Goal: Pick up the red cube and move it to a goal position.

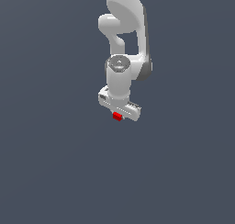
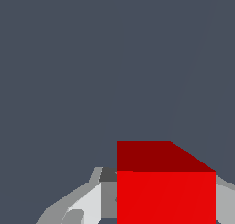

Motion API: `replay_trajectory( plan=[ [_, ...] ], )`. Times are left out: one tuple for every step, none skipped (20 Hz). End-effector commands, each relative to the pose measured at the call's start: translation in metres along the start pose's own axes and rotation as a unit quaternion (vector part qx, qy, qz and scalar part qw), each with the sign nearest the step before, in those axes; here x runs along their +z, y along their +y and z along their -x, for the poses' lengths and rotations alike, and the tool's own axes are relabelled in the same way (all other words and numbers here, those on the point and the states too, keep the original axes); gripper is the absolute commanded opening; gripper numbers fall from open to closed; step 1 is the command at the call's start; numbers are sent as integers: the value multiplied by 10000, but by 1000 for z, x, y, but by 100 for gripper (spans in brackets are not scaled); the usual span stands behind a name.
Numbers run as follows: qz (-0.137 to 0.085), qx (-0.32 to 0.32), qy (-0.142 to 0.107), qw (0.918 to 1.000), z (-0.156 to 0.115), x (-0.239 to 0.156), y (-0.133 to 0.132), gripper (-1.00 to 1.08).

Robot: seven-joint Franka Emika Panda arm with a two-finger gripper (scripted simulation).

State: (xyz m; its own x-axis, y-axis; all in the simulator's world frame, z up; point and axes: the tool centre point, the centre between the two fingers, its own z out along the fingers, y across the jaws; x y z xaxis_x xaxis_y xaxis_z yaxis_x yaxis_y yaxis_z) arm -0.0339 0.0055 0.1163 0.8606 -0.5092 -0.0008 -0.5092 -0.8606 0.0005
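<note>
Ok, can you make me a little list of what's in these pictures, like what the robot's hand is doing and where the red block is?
robot: one white arm, reaching down from the top of the exterior view
gripper: pointing down, fingers either side of the cube
red cube: tucked right under the gripper; fills the near part of the wrist view
grip: looks shut on the cube
surface: plain dark grey
goal marker: none visible

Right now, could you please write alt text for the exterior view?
A white robot arm reaches down over a plain dark grey surface, its gripper directly over a tiny red cube. Nothing else is visible.
</note>
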Motion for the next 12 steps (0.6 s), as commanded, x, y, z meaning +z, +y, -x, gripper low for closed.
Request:
replay_trajectory(
  plan=[
    [-4,2,5,10000,2,-27,4,-100],
    [-4,2,5,10000,4,-38,6,-100],
    [-4,2,5,10000,5,-49,8,-100],
    [-4,2,5,10000,6,-61,9,-100],
    [-4,2,5,10000,7,-72,11,-100],
    [-4,5,4,10000,8,-84,13,-100],
    [-4,5,4,10000,9,-96,15,-100],
    [-4,5,4,10000,10,-108,17,-100],
    [-4,5,4,10000,11,-119,18,-100],
    [-4,5,4,10000,12,-130,20,-100],
    [-4,5,4,10000,12,-140,22,-100],
    [-4,5,4,10000,13,-150,23,-100]
  ],
)
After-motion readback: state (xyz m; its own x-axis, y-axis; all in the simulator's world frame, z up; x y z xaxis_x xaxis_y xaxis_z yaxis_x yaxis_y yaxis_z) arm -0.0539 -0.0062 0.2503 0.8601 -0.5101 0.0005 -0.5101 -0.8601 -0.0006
